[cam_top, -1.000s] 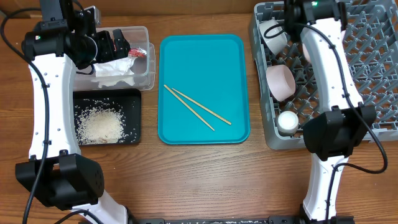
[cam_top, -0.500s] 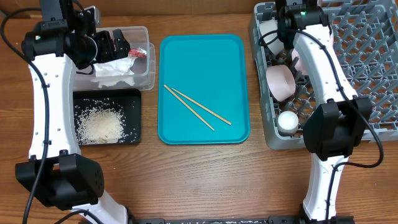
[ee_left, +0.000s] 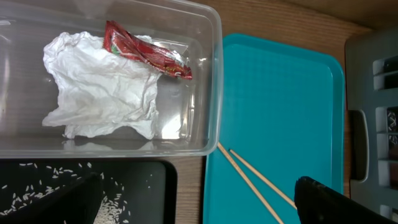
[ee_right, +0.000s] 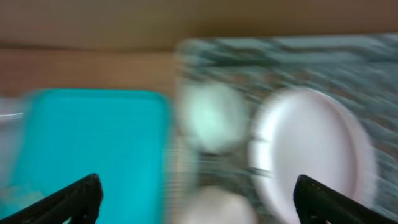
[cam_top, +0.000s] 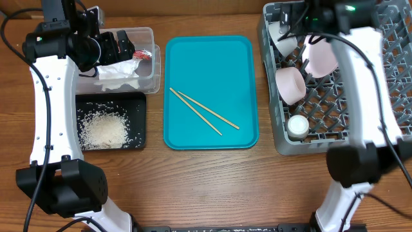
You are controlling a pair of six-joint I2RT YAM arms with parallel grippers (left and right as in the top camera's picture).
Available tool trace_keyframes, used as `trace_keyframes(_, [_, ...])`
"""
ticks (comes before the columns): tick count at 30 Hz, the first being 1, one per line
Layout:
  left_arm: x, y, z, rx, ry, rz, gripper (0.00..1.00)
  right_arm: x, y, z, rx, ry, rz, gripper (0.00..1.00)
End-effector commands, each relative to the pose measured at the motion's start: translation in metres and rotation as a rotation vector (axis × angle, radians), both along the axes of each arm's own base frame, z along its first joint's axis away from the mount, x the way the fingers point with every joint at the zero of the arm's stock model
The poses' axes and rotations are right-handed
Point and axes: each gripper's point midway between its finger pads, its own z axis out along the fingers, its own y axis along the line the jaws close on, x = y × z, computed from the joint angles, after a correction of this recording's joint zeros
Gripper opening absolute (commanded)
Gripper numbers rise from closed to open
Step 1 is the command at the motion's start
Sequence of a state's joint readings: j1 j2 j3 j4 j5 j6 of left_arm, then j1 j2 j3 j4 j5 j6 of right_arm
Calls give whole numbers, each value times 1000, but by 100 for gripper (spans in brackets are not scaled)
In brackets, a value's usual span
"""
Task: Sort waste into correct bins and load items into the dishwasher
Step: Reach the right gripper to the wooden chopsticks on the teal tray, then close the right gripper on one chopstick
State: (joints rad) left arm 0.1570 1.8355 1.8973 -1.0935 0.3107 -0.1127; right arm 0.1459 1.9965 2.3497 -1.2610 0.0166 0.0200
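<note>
Two thin wooden chopsticks (cam_top: 205, 111) are seen on the smooth teal tray (cam_top: 212, 58).
A crumpled napkin (ee_left: 102, 87) and glossy red wrapper (ee_left: 146, 51) are held in the clear tub (ee_left: 214, 93), loose rice (cam_top: 103, 129) on the flat black tray (cam_top: 138, 122), a round pink plate (cam_top: 320, 58) in the pegged grey rack (cam_top: 386, 77); the left gripper (ee_left: 199, 199) and right gripper (ee_right: 199, 205) are spread wide, empty.

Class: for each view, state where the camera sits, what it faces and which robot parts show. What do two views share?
Overhead: above the table, facing down on tub, teal tray and rack; both arms show.
Left wrist: over the tub, facing napkin and wrapper; left fingers at bottom.
Right wrist: over the rack, blurred, facing a plate; right fingers at bottom.
Shared: overhead and left wrist both show the chopsticks.
</note>
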Motion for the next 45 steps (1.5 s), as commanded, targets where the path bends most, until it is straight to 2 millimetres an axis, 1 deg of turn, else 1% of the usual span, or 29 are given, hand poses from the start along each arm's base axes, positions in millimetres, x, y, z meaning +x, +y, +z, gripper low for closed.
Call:
trace_keyframes(1, [-3, 0, 17, 17, -43, -7, 100, -34, 76, 31, 338, 28, 304, 91])
trace_keyframes(2, [-3, 0, 17, 17, -43, -7, 100, -38, 82, 24, 344, 58, 316, 87])
trace_keyframes(5, [-3, 0, 17, 17, -43, -7, 100, -47, 96, -9, 296, 168, 313, 86])
trace_keyframes(9, [-3, 0, 17, 17, -43, -7, 100, -61, 121, -66, 160, 302, 323, 84])
trace_keyframes(13, [-3, 0, 17, 17, -43, -7, 100, -81, 143, -126, -27, 407, 397, 82])
trace_keyframes(16, [-3, 0, 17, 17, -43, -7, 100, -93, 152, -164, -116, 460, 412, 79])
trace_keyframes(18, [-3, 0, 17, 17, -43, -7, 100, -99, 154, -188, -167, 479, 418, 76])
trace_keyframes(21, [-3, 0, 17, 17, -43, -7, 100, -109, 156, -219, -194, 507, 430, 76])
trace_keyframes(24, [-3, 0, 17, 17, -43, -7, 100, -120, 154, -245, -206, 537, 438, 77])
trace_keyframes(27, [-3, 0, 17, 17, -43, -7, 100, -129, 150, -267, -226, 556, 466, 77])
trace_keyframes(31, [-3, 0, 17, 17, -43, -7, 100, -135, 147, -288, -235, 557, 483, 75])
trace_keyframes(37, [-3, 1, 17, 18, -43, -6, 100, -143, 147, -297, -231, 574, 525, 70])
trace_keyframes(41, [-3, 1, 17, 18, -43, -6, 100, -157, 153, -304, -193, 608, 599, 63])
trace_keyframes(43, [-3, 1, 17, 18, -43, -6, 100, -161, 151, -309, -195, 617, 599, 57])
trace_keyframes(45, [-3, 1, 17, 19, -43, -6, 100, -165, 148, -314, -197, 628, 598, 48])
